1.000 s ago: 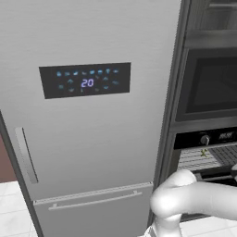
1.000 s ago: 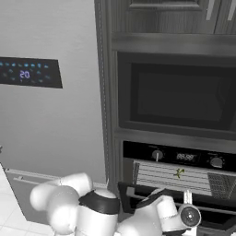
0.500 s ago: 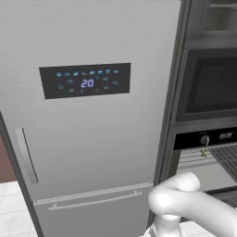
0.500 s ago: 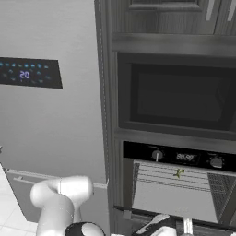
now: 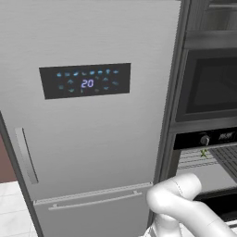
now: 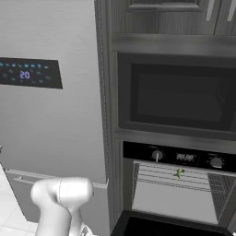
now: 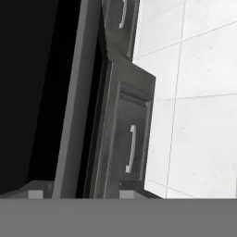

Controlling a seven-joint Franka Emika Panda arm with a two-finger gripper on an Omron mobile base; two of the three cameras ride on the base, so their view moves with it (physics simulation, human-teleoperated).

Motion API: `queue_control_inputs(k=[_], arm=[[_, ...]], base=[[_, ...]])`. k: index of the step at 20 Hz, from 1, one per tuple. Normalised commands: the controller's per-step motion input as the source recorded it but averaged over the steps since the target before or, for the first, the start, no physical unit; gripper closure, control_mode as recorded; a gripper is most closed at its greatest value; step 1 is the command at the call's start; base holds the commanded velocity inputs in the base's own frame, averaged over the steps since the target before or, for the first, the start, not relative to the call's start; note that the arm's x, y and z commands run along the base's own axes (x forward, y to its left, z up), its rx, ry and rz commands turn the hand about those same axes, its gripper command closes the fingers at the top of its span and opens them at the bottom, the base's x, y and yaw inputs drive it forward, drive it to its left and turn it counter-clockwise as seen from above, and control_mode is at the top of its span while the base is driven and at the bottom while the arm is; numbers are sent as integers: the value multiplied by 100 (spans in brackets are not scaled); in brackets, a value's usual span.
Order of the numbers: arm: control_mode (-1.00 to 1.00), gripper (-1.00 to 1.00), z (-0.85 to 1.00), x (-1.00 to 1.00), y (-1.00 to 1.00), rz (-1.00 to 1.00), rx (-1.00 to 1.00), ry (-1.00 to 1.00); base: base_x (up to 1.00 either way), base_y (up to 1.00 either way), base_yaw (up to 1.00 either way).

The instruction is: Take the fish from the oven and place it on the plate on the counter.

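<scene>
The large built-in black oven [image 6: 177,189] stood open, its dark door [image 6: 161,227] folded down toward the robot and its pale interior lit. Across the top of the cavity ran silver wire racks [image 6: 173,177], and on them lay the tiny slender olive-green and yellowish fish [image 6: 179,173], near the middle of the rack and just under the control strip. That strip carried round knobs [image 6: 157,155] and a small digital display [image 6: 185,157]. In the left base view the same fish [image 5: 203,153] showed as a small green speck on the rack at the right edge, below a knob [image 5: 204,140].

Above the oven sat a black microwave with a dark glass door [image 6: 179,97], set in dark grey wooden cabinetry [image 6: 170,18]. To the left stood a tall brushed-steel refrigerator [image 5: 88,115] with a dark control panel reading "20" [image 5: 85,83] and a long vertical handle [image 5: 25,155].

The white arm [image 5: 185,206] bent low in front of the oven; in the right base view its rounded white joint [image 6: 62,193] rose at the lower left.

The hand view looked along dark grey cabinet fronts with a curved silver handle [image 7: 131,149], beside a white tiled floor [image 7: 199,92]. The tool's tips were barely visible at the bottom edge, and I could not tell whether they stood apart or together.
</scene>
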Motion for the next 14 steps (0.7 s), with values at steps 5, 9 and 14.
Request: queue_control_inputs(k=[5,9,14], arm=[[-100,100,-4,-16,-5,0,1,0],[-100,100,22,-31,3,0,0,0],[-100,-100,13,-30,2,0,0,0]], base=[[0,0,0],[0,0,0],[0,0,0]])
